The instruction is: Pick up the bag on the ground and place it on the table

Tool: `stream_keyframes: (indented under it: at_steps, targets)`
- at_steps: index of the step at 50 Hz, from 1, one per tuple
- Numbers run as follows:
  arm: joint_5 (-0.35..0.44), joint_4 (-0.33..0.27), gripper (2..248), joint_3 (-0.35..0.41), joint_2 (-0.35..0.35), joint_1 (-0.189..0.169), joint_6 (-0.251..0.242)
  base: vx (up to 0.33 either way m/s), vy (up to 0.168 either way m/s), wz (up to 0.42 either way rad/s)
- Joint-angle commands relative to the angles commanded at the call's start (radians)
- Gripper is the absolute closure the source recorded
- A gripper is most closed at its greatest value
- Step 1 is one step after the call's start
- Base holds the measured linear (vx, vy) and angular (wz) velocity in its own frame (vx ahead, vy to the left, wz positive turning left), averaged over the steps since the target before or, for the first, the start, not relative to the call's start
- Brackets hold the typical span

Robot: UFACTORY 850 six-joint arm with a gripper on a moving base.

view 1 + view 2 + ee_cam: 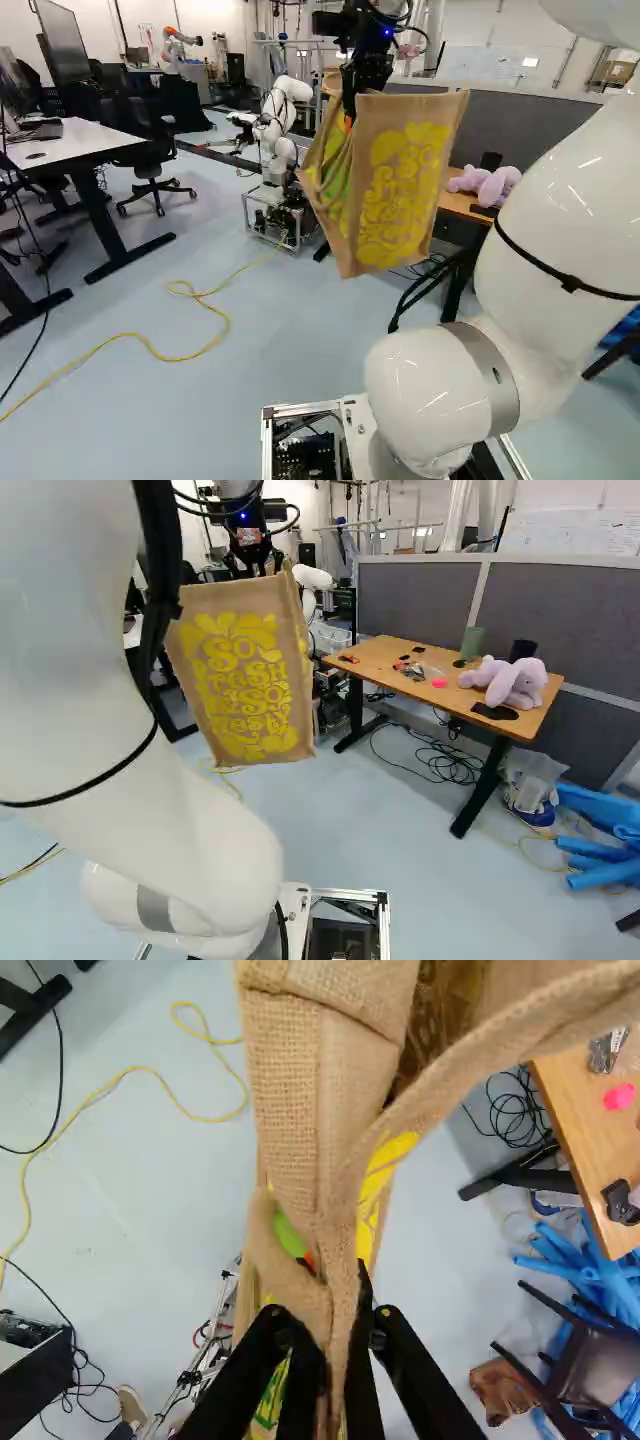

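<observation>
High up ahead of the arm, my gripper (366, 82) holds the tan burlap bag (240, 680) with yellow lettering, which hangs well above the floor. In the wrist view the gripper (338, 1325) is shut on gathered cloth of the bag (325, 1110), its two dark fingers on either side. Beyond them, the folds spread out and something green and orange shows in a gap. The wooden table (400, 676) stands to the right of the bag in the right base view, apart from it.
The wooden table bears a purple plush toy (508, 682), a dark cup and small items. Cables (440, 760) and blue tubes (600, 825) lie on the floor. Another robot (277, 130) stands behind the bag. A white desk (80, 140) and a yellow cable (225, 325) are farther left.
</observation>
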Motion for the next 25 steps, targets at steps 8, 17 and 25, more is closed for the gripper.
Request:
stream_keyframes:
  at_steps: [8, 17, 25]
  targets:
    - [0.000, 0.000, 225, 0.000, 0.000, 0.000, 0.000, 0.153, 0.009, -0.008]
    - [0.000, 0.000, 225, 0.000, 0.000, 0.000, 0.000, 0.167, 0.001, -0.009]
    - [0.000, 0.000, 225, 0.000, 0.000, 0.000, 0.000, 0.166, 0.004, -0.005]
